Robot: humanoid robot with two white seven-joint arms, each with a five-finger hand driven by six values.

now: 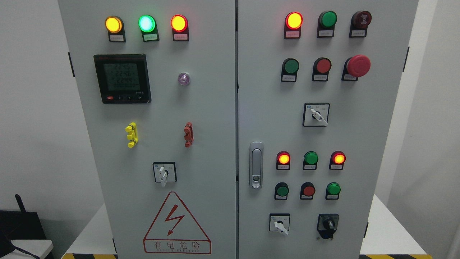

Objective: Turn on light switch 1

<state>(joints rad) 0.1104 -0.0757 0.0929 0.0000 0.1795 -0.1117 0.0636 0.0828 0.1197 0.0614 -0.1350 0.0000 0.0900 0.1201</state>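
Observation:
A grey electrical cabinet (215, 108) with two doors fills the head view. The right door carries a rotary selector switch (316, 114) with a white lever pointing down-right, and two more selectors low down, one white (279, 223) and one black (327, 224). Another white-levered selector (164, 173) sits on the left door. Which of these is light switch 1 I cannot tell; the labels are too small to read. Several lamps glow: yellow (113, 24), green (146, 23), red (178, 23) and red (293, 20). Neither hand shows.
A red mushroom stop button (357, 66) juts from the upper right door. A digital meter (122, 78), a door handle (256, 164) and a high-voltage warning triangle (176, 223) are on the panel. The cabinet stands on a white platform (391, 230); a dark box (21, 226) sits lower left.

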